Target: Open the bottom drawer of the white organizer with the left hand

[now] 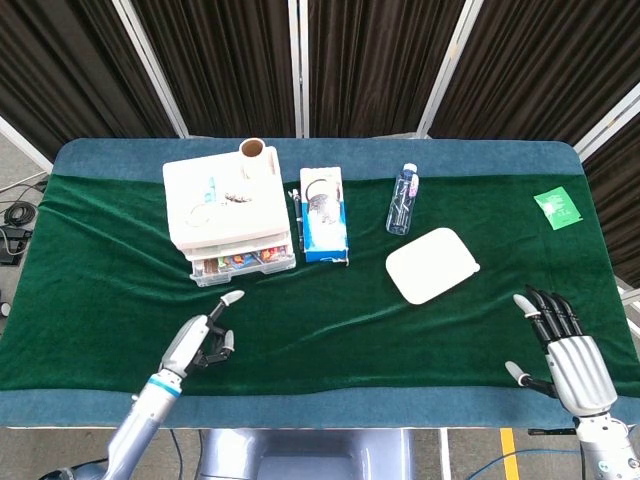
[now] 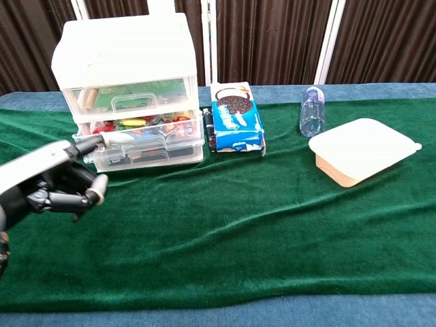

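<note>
Organizer: white plastic three-drawer organizer [image 1: 229, 215] [image 2: 128, 88], upright at the rear left of the green velvet cloth [image 1: 330, 320] [image 2: 259, 218].
Bottom drawer: clear-fronted bottom drawer [image 2: 146, 153], front set back under the pulled-out middle drawer, contents too small to tell.
Left hand: silver and black left hand [image 1: 200, 338] [image 2: 51, 180], in front of the organizer and apart from it; one finger extended toward the drawers, the rest curled in, nothing held.
Right hand: silver and black right hand [image 1: 565, 345], near the front right edge of the cloth; fingers straight and spread, holding nothing.
Beside organizer: blue cookie box [image 1: 323, 216] [image 2: 237, 117], just to the right.
Further right: clear plastic bottle [image 1: 402, 199] [image 2: 313, 111], lying; white rounded lidded container [image 1: 432, 264] [image 2: 363, 148].
Far right: small green packet [image 1: 558, 208].
</note>
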Robot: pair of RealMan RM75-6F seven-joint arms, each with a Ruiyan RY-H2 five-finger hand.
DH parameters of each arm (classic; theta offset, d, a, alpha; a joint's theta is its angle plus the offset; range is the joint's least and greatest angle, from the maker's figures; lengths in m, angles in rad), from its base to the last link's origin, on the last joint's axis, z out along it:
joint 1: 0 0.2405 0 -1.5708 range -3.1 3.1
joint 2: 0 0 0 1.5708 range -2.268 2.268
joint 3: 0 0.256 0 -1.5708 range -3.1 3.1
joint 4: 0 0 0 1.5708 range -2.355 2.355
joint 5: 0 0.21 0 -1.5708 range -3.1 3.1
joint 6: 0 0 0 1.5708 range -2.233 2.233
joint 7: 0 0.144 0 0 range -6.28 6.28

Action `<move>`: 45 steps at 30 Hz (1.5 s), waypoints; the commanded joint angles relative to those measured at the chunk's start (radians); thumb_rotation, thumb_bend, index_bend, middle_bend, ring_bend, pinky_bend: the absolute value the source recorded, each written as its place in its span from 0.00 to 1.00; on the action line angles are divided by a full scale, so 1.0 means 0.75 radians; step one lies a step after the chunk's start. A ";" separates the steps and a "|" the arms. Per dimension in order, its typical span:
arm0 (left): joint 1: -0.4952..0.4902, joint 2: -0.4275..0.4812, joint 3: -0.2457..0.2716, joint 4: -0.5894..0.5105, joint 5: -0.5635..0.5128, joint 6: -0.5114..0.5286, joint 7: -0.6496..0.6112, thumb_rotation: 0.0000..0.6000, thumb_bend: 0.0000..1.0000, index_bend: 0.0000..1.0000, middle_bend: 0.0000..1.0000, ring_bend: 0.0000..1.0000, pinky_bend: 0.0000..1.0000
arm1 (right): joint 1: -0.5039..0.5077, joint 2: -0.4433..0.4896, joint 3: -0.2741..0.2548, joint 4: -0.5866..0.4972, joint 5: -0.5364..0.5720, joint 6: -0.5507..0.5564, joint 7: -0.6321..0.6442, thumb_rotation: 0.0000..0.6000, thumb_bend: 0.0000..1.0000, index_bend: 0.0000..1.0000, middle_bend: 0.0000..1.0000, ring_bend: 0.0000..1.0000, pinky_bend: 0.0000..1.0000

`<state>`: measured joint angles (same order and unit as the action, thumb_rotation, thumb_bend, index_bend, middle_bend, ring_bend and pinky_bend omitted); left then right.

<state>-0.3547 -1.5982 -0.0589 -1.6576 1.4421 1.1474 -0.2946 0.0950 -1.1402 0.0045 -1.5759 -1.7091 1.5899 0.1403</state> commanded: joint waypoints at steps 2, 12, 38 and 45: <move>0.067 0.033 0.021 -0.124 0.037 0.139 0.271 1.00 0.76 0.09 0.89 0.75 0.72 | 0.000 -0.001 0.000 0.001 0.001 0.000 0.001 1.00 0.09 0.01 0.00 0.00 0.00; 0.109 -0.004 -0.043 -0.241 -0.075 0.332 1.025 1.00 0.76 0.00 0.89 0.75 0.73 | 0.002 -0.001 0.001 0.004 0.004 -0.004 0.004 1.00 0.09 0.01 0.00 0.00 0.00; -0.122 -0.131 -0.299 -0.274 -0.681 0.212 1.467 1.00 0.77 0.00 0.89 0.75 0.73 | 0.003 -0.001 0.000 0.009 -0.001 -0.001 0.016 1.00 0.08 0.00 0.00 0.00 0.00; -0.163 -0.154 -0.311 -0.242 -0.746 0.207 1.444 1.00 0.77 0.01 0.89 0.75 0.73 | 0.004 -0.002 -0.001 0.009 -0.001 -0.003 0.016 1.00 0.09 0.00 0.00 0.00 0.00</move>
<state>-0.4741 -1.7112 -0.2910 -1.8416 0.8856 1.3036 0.7915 0.0977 -1.1415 0.0039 -1.5689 -1.7099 1.5881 0.1525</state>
